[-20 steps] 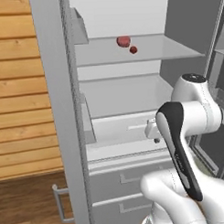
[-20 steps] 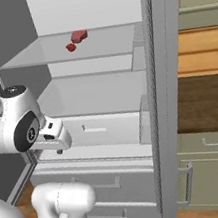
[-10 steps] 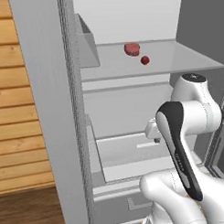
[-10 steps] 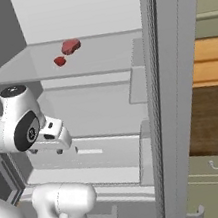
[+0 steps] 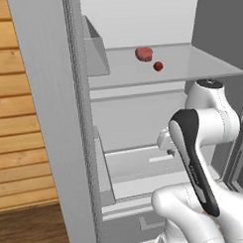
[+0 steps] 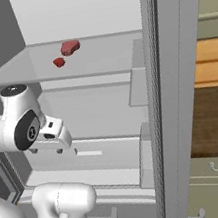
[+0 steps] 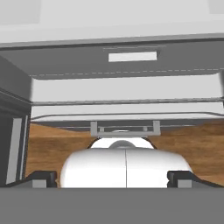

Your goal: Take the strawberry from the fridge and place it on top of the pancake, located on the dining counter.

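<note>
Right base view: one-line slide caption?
Open fridge, strawberry on its upper shelf, arm folded below.

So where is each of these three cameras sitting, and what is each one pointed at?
Left base view: behind the arm's left, facing the open fridge; the white arm rises at lower right.
Right base view: behind its right, same fridge; the arm rises at lower left.
Hand view: on the hand, looking down past the fridge drawers to the wooden floor; the open gripper sits at the bottom.
Both base views share the shelf holding the strawberry beside a larger red lump.
</note>
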